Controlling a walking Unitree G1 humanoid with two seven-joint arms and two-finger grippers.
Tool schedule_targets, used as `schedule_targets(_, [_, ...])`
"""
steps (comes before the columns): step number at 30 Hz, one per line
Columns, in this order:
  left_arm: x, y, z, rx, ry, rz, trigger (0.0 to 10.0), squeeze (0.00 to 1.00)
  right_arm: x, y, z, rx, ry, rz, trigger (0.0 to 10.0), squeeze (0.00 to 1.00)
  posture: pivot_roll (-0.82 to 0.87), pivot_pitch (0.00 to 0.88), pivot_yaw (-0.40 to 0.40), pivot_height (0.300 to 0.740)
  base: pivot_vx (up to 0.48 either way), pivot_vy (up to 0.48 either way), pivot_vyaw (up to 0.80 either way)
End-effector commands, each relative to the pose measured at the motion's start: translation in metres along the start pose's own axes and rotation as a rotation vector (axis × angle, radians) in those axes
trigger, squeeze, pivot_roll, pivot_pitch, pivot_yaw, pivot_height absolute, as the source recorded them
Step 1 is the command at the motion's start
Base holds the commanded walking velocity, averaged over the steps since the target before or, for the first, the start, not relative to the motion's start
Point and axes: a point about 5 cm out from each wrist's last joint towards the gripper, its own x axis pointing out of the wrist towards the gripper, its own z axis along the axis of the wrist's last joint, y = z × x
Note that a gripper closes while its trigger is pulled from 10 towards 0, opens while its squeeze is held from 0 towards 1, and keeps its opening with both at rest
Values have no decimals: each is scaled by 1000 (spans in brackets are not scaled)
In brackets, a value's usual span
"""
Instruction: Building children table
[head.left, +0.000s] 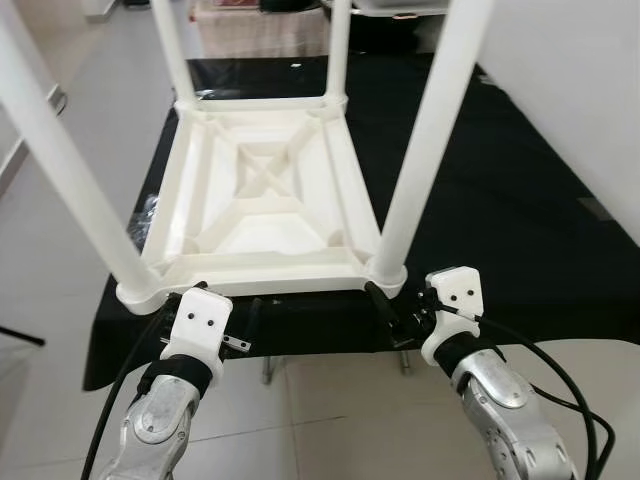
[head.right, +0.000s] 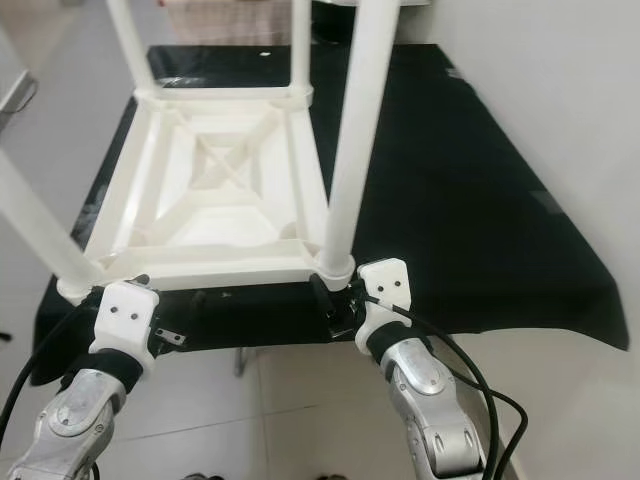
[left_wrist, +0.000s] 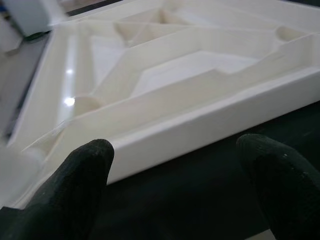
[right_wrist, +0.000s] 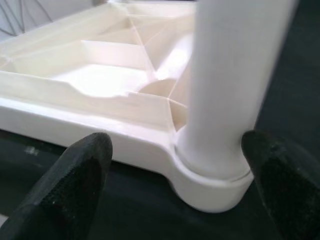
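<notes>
A white plastic children's table (head.left: 260, 268) lies upside down on a black-covered table (head.left: 500, 200), with its legs pointing up. The near left leg (head.left: 70, 180) and near right leg (head.left: 425, 150) rise from its front corners, and two far legs (head.left: 338, 50) stand behind. My left gripper (left_wrist: 175, 190) is open at the near rim, just right of the left corner, with the rim (left_wrist: 210, 120) facing its fingers. My right gripper (right_wrist: 175, 185) is open in front of the near right leg's socket (right_wrist: 215, 175), one finger to each side, not closed on it.
The black cloth's front edge (head.left: 330, 335) runs just under my grippers, with pale floor tiles (head.left: 330, 420) below. A white wall (head.left: 580, 80) borders the right side. A light-coloured object (head.left: 260, 25) stands at the far end behind the legs.
</notes>
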Motion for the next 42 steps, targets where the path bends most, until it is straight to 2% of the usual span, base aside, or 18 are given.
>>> schedule_targets(1, [-1, -1, -5, 8, 18, -12, 10000, 0, -1, 8, 2, 24, -29, 62, 10000, 0, -9, 130, -23, 740, 0, 0, 800])
schedule_targets(8, [0, -3, -6, 8, 15, -27, 10000, 0, -3, 2, 3, 49, -48, 51, 10000, 0, -12, 123, -21, 740, 0, 0, 686])
schedule_targets(11, [1, -4, -6, 8, 12, -38, 10000, 0, -6, -7, 1, 7, -25, 61, 10000, 0, -14, 117, -21, 740, 0, 0, 0])
schedule_targets(12, [1, -5, -6, 7, 11, -42, 10000, 0, -7, -15, 0, -9, -10, 41, 10000, 0, -14, 117, -21, 740, 0, 0, 0])
schedule_targets(13, [1, -5, -6, 7, 11, -42, 10000, 0, -7, -15, 0, -9, -10, 41, 10000, 0, -14, 117, -21, 740, 0, 0, 0])
schedule_targets(15, [2, -5, -7, 4, 10, -48, 10000, 0, -10, -36, -1, -48, 19, -21, 10000, 0, -20, 112, -23, 740, 0, 0, 0])
schedule_targets(16, [2, -5, -7, 4, 10, -48, 10000, 0, -10, -36, -1, -48, 19, -21, 10000, 0, -20, 112, -23, 740, 0, 0, 0])
schedule_targets(18, [2, -5, -7, 2, 9, -51, 10000, 0, -15, -49, -2, -63, 47, -23, 10000, 0, -18, 112, -26, 740, 0, 0, 0])
schedule_targets(20, [2, -5, -7, 2, 9, -51, 10000, 0, -19, -48, -3, -56, 70, 32, 10000, 0, -21, 115, -25, 740, 0, 0, 0])
schedule_targets(24, [2, -2, -7, -1, 12, -47, 10000, 0, -47, -17, 1, 5, 119, 441, 10000, 0, -27, 118, -21, 740, 0, 0, 0])
schedule_targets(27, [2, -1, -8, -1, 14, -48, 10000, 0, -52, -9, 6, 37, 120, 536, 10000, 0, -27, 119, -20, 740, 0, 0, 0])
schedule_targets(30, [2, -1, -8, -1, 14, -49, 10000, 0, -53, -6, 8, 49, 118, 560, 10000, 0, -27, 119, -20, 740, 0, 0, 0])
schedule_targets(31, [2, 0, -8, -2, 15, -52, 10000, 0, -43, 0, 27, 77, 24, 569, 10000, 0, -26, 119, -19, 740, 0, 0, 0])
schedule_targets(32, [2, 0, -8, -2, 15, -52, 10000, 0, -43, 0, 27, 77, 24, 569, 10000, 0, -26, 119, -19, 740, 0, 0, 0])
schedule_targets(34, [2, 1, -8, -2, 16, -54, 10000, 0, -29, 2, 49, 58, -97, 519, 10000, 0, -24, 119, -20, 740, 0, 0, 400])
schedule_targets(36, [2, 1, -8, -2, 17, -56, 10000, 0, -24, 7, 63, 51, -163, 534, 10000, 0, -23, 118, -21, 740, 0, 0, 800])
schedule_targets(40, [2, 0, -8, -2, 16, -57, 10000, 0, -24, 10, 69, 65, -186, 552, 10000, 0, -21, 119, -23, 740, 0, 0, 800])
schedule_targets(42, [2, 0, -8, -4, 16, -59, 10000, 0, -20, 5, 70, 84, -196, 492, 10000, 0, -21, 120, -24, 740, 0, 0, 400])
